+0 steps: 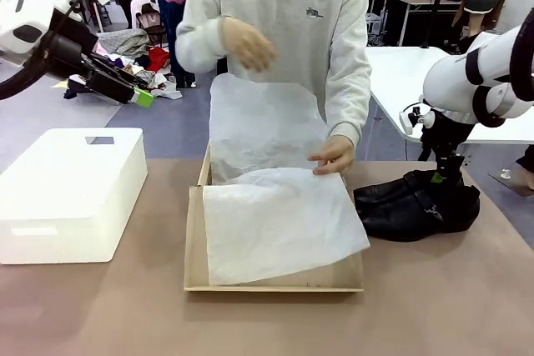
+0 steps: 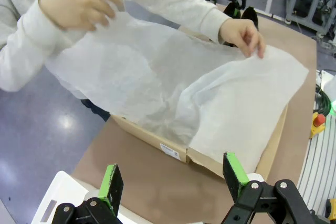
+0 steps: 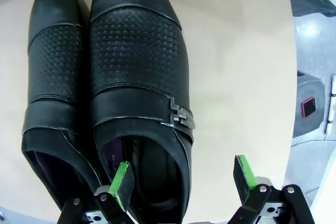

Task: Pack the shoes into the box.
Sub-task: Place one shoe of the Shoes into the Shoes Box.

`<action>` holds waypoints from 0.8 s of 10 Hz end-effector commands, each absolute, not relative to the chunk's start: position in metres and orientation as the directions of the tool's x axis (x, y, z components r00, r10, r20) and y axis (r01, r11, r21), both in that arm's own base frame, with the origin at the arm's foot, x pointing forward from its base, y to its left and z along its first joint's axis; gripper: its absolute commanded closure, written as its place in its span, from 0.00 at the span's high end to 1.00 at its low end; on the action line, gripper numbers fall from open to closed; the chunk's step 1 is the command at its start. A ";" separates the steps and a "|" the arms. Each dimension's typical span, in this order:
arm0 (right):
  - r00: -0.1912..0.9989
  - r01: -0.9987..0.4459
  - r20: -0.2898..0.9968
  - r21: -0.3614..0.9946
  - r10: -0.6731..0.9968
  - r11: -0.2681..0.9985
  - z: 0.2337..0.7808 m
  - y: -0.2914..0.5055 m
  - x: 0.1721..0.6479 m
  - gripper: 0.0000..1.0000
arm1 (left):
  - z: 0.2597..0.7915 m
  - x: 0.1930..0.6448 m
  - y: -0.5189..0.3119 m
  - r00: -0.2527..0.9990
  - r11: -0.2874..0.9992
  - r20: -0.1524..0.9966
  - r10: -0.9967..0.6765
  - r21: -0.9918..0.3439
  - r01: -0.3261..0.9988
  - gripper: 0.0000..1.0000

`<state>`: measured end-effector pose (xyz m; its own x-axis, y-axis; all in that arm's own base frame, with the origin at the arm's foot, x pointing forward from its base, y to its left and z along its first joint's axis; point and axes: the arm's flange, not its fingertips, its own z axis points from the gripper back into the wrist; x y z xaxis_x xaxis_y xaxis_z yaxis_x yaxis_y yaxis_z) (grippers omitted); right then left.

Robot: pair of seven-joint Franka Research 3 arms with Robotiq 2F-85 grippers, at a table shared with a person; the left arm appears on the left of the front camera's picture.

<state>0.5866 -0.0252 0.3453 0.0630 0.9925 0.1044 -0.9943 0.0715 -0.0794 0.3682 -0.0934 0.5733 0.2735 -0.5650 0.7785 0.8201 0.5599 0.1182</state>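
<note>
I see the shoes [image 1: 415,204], glossy black with pointed toes, lying side by side on the surface [image 1: 434,306], toes toward the box [image 1: 193,239] just beside them. That shallow brown cardboard box lies open, white tissue paper [image 1: 279,223] draped over it.

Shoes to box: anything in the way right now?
Yes. White tissue paper covers most of the inside of the box, and the person's hand rests on it at the box's right edge, the side facing the shoes. Nothing visible sits between the open right gripper and the shoes.
</note>
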 end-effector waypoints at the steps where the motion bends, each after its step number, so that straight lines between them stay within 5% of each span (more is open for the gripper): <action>1: 0.055 -0.995 0.093 -0.077 0.994 0.062 0.340 -0.027 0.596 1.00 | 0.572 0.369 -0.092 0.263 0.550 0.783 -0.563 0.118 0.827 1.00; 3: 0.067 -0.997 0.114 -0.029 0.991 0.071 0.338 -0.027 0.597 1.00 | 0.572 0.369 -0.092 0.263 0.550 0.783 -0.563 0.118 0.827 1.00; 4: 0.079 -0.997 0.114 0.003 0.990 0.079 0.338 -0.028 0.598 0.91 | 0.572 0.369 -0.092 0.263 0.550 0.783 -0.563 0.118 0.827 1.00; 8: 0.098 -0.995 0.115 0.047 0.988 0.093 0.340 -0.026 0.601 0.17 | 0.572 0.369 -0.092 0.263 0.550 0.783 -0.563 0.118 0.827 1.00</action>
